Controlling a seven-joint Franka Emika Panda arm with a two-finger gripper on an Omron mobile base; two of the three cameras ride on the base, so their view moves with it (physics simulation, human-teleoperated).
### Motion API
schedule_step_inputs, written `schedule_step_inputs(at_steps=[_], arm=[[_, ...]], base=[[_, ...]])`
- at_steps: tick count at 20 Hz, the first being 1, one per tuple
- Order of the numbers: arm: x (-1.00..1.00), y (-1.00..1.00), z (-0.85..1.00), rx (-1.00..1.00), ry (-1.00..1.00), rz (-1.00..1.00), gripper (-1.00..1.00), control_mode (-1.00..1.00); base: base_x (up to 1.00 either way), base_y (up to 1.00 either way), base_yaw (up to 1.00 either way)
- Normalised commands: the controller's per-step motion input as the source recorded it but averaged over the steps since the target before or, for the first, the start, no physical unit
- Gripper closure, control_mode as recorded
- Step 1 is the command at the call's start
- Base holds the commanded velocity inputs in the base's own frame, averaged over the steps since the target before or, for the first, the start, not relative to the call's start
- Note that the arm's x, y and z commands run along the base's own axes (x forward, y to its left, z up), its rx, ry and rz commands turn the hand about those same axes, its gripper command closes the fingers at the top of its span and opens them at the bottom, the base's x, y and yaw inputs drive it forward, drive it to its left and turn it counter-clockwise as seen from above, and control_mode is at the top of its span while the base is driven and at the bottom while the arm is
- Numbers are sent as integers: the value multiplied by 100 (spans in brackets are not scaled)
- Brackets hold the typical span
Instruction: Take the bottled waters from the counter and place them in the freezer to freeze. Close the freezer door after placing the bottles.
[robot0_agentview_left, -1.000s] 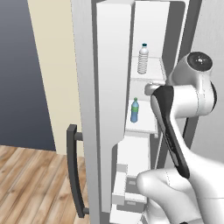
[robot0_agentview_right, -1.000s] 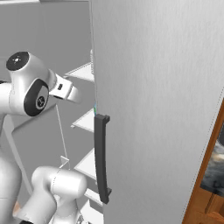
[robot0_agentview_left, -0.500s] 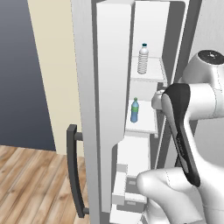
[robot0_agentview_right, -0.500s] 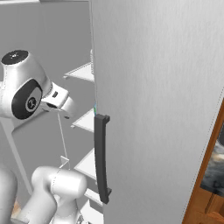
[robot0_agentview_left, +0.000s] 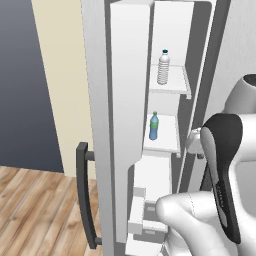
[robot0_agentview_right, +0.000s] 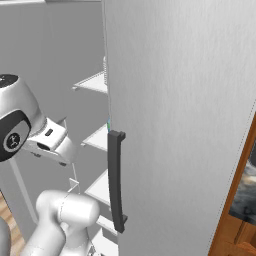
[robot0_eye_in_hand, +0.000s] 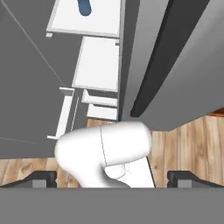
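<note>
Both bottled waters stand inside the open freezer (robot0_agentview_left: 170, 30). The whitish ribbed bottle (robot0_agentview_left: 163, 67) is on an upper white shelf. One shelf below stands the blue-tinted bottle with a green cap (robot0_agentview_left: 154, 126), whose blue body also shows at the top of the hand view (robot0_eye_in_hand: 84, 6). The freezer door (robot0_agentview_left: 97, 100) stands open at the left, with its dark bar handle (robot0_agentview_left: 85, 195) facing out. My gripper (robot0_eye_in_hand: 113, 179) is open and empty, its fingertips (robot0_eye_in_hand: 41, 179) wide apart, and it is drawn back from the shelves in front of the freezer. The counter is out of view.
The plain grey door (robot0_agentview_right: 180, 110) with its dark vertical handle (robot0_agentview_right: 116, 180) stands close on the right of the opening. White drawers (robot0_agentview_left: 145, 215) sit low inside the freezer. Wooden floor (robot0_agentview_left: 35, 210) lies to the left, by a beige wall.
My arm has drawn back out of the freezer, with its elbow and hand moving down toward the base. Both bottles stay on their shelves and the freezer door has not moved.
</note>
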Motion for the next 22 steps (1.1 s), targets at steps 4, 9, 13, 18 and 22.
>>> schedule_step_inputs(at_steps=[4,9,13,18,22], arm=[[-55,0,-43,0,16,0,-100,-100],[-10,0,-31,0,12,4,-100,-100],[0,0,-29,0,10,5,-100,-100],[0,0,0,0,0,0,-100,-100],[0,0,0,0,0,0,-100,-100]], base=[[0,0,0],[0,0,0],[0,0,0],[0,0,0],[0,0,0]])
